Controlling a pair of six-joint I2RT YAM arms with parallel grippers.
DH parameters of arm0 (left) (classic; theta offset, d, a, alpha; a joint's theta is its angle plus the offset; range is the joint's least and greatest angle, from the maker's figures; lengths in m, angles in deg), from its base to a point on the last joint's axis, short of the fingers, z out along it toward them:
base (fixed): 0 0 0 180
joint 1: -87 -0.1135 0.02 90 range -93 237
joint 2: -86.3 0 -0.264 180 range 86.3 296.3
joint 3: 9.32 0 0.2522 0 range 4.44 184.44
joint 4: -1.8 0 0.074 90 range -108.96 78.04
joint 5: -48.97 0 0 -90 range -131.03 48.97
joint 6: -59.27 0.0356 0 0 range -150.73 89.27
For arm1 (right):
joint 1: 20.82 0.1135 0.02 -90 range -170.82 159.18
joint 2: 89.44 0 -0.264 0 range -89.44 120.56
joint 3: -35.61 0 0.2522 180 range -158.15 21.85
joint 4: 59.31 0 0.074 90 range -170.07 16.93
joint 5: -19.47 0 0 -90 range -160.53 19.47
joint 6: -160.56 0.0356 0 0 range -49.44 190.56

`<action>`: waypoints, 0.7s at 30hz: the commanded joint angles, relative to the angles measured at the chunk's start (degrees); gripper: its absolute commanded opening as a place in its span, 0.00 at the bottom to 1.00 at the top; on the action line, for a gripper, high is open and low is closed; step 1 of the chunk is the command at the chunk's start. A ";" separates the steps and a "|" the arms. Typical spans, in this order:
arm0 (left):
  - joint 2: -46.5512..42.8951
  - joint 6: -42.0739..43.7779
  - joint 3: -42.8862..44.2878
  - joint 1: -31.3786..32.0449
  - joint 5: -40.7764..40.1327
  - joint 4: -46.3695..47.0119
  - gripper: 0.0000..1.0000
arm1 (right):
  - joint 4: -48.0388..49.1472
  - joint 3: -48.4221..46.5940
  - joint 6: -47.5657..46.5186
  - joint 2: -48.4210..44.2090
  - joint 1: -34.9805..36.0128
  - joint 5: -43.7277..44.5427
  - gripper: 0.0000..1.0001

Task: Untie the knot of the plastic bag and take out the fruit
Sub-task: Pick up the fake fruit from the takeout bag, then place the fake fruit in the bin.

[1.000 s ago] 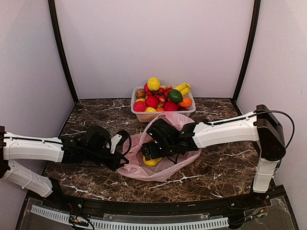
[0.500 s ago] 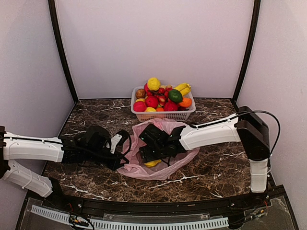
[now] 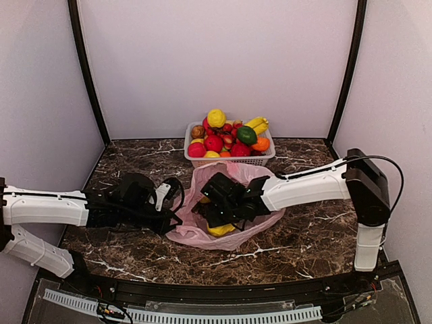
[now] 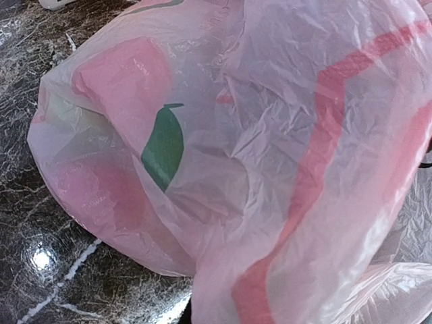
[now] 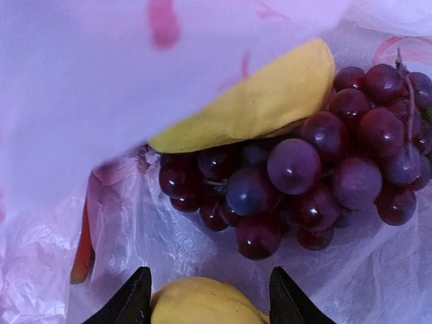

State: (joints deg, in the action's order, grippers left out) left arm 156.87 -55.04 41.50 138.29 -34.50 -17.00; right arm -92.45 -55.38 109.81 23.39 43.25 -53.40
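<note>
The plastic bag [image 3: 196, 233] lies open in the table's middle, and no knot shows. My left gripper [image 3: 169, 210] is at the bag's left edge, shut on the pink film; that film [image 4: 270, 135] fills the left wrist view and hides the fingers. My right gripper [image 3: 217, 216] reaches into the bag's mouth. In the right wrist view my right gripper [image 5: 210, 271] has its fingers on either side of a round yellow fruit [image 5: 202, 304], which also shows in the top view [image 3: 221, 230]. A dark purple grape bunch [image 5: 304, 169] and a yellow oblong fruit [image 5: 256, 101] lie beyond it inside the bag.
A white basket [image 3: 229, 163] heaped with several toy fruits stands just behind the bag at the back of the marble table. Grey walls close in the left, right and back sides.
My right gripper has closed on the yellow fruit inside the bag. The bag's rim has bunched closer to the basket. The left arm has barely moved.
</note>
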 commanded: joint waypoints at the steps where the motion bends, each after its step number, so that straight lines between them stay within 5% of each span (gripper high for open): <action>1: -2.09 -1.79 2.95 0.30 -2.36 -2.33 0.14 | 2.15 2.69 -1.03 -6.88 0.17 -0.80 0.47; 12: -9.35 -2.30 7.36 0.22 -6.69 -8.77 0.90 | 4.28 6.72 -2.64 -19.18 1.80 -2.02 0.48; 18: -12.43 -1.05 12.90 -1.77 -8.35 -16.21 0.99 | 7.67 7.88 -5.43 -25.64 2.08 -3.23 0.48; 21: -12.21 -0.58 15.07 -4.24 -2.77 -17.32 0.99 | 7.79 7.33 -6.74 -28.38 2.25 -3.30 0.48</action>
State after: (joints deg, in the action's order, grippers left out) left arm 145.00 -56.79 53.74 136.67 -41.34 -28.78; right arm -87.88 -48.28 105.52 -1.26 44.89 -55.98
